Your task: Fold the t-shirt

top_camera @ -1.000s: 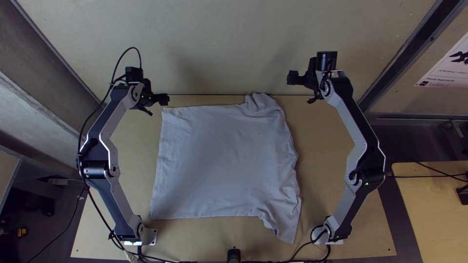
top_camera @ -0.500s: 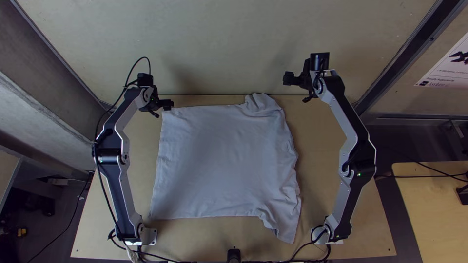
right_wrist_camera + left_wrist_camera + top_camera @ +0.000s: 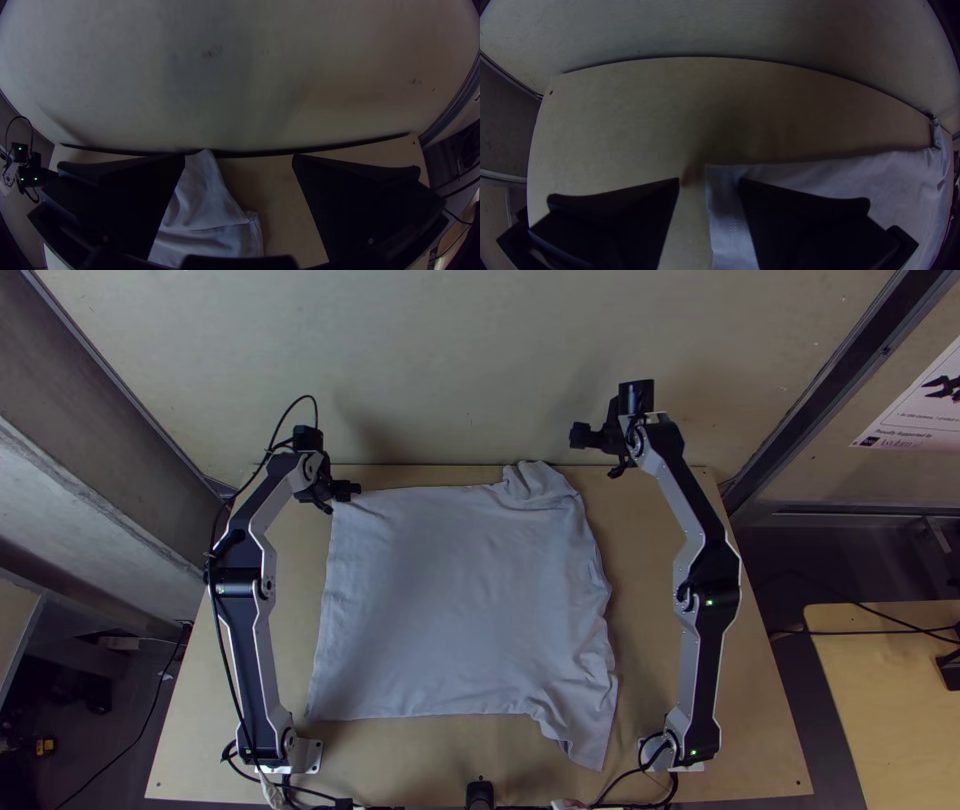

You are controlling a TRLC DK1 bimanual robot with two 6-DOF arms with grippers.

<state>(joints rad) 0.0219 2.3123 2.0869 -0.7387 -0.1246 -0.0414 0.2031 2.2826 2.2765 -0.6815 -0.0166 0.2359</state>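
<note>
- On a light wooden table [image 3: 650, 670], a pale grey-white cloth t-shirt [image 3: 450, 600] is laid out between two robot arms, its broad body spread nearly flat.
- Along the shirt's left side, a fairly straight edge is shown, and a line of stitching beside it is picked up in the left wrist view.
- At the table's far edge, a bunched part [image 3: 540, 485] of the shirt is gathered into creases; on the right side, the cloth is rumpled, and a loose flap [image 3: 590, 740] is pointed toward the near edge.
- At the shirt's far left corner, the black left gripper [image 3: 352, 490] is positioned with its wide flat fingers [image 3: 805, 215] set well apart; one is seen over the cloth, the other over bare wood, and nothing is gripped. Whether the cloth is touched cannot be told.
- Above and to the right of the bunched part in the top view, the black right gripper [image 3: 580, 436] is held with its fingers [image 3: 365, 205] likewise spread wide, and no cloth is pinched between them.
- Behind the table, a pale, plain wall [image 3: 460, 370] is seen, marked by soft shadows.
</note>
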